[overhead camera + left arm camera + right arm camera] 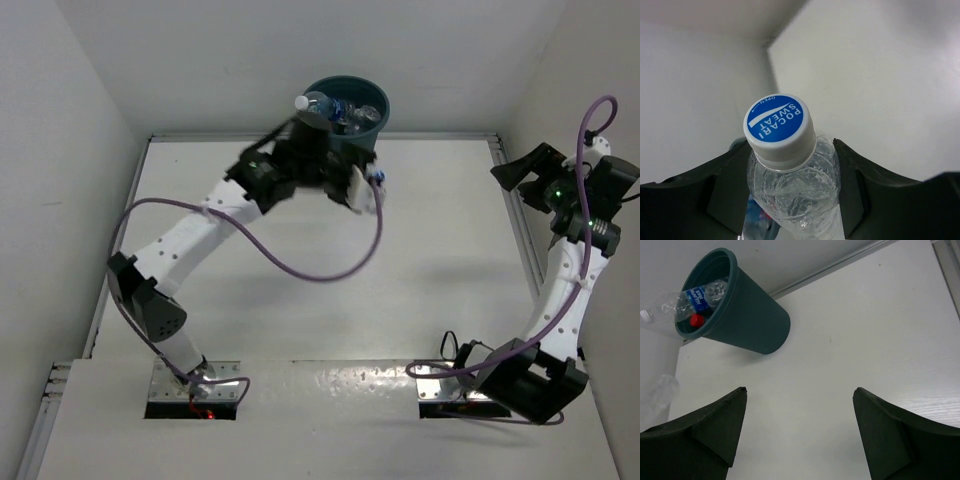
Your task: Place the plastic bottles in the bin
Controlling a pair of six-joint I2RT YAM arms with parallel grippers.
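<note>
— What has the left gripper (pixel 789 150) got?
— Its jaws press a clear bottle (pixel 795 190) just under the blue cap (pixel 776 119); the lower body is cut off; it is in the air in front of the bin (pixel 755 320).
— And the right gripper (pixel 799 389)?
— Spread wide, empty, above the table (pixel 450 260); other bottles (pixel 702 295) lie in the bin, partly hidden.

The white surface (pixel 440 250) carried the dark teal bin (pixel 752 322), upright at its far edge, well apart from the left arm base (pixel 195 385) and right arm base (pixel 450 385) at the near edge.
</note>
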